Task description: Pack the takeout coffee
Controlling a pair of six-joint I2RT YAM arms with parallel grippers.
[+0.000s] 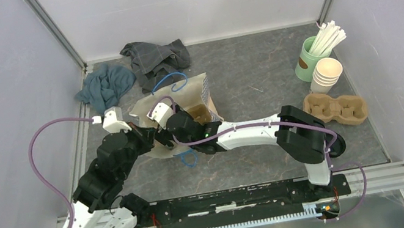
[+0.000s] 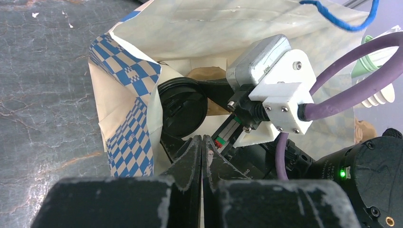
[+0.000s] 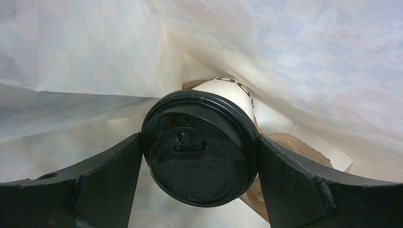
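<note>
We find the small cream-white paper cup with a round black plastic lid (image 3: 204, 156) inside the cream paper bag with blue checked edging (image 2: 128, 109). The bag lies left of centre on the grey mottled table (image 1: 256, 80). The right gripper (image 3: 199, 140) is inside the bag's mouth. Its fingers are spread wide and press against the lid's rim on either side, gripping the cup. The lid faces out toward the opening. The left gripper (image 2: 202, 142) sits at the bag's left edge by the opening, fingers squeezed fully together. We cannot tell whether any paper is pinched between them.
</note>
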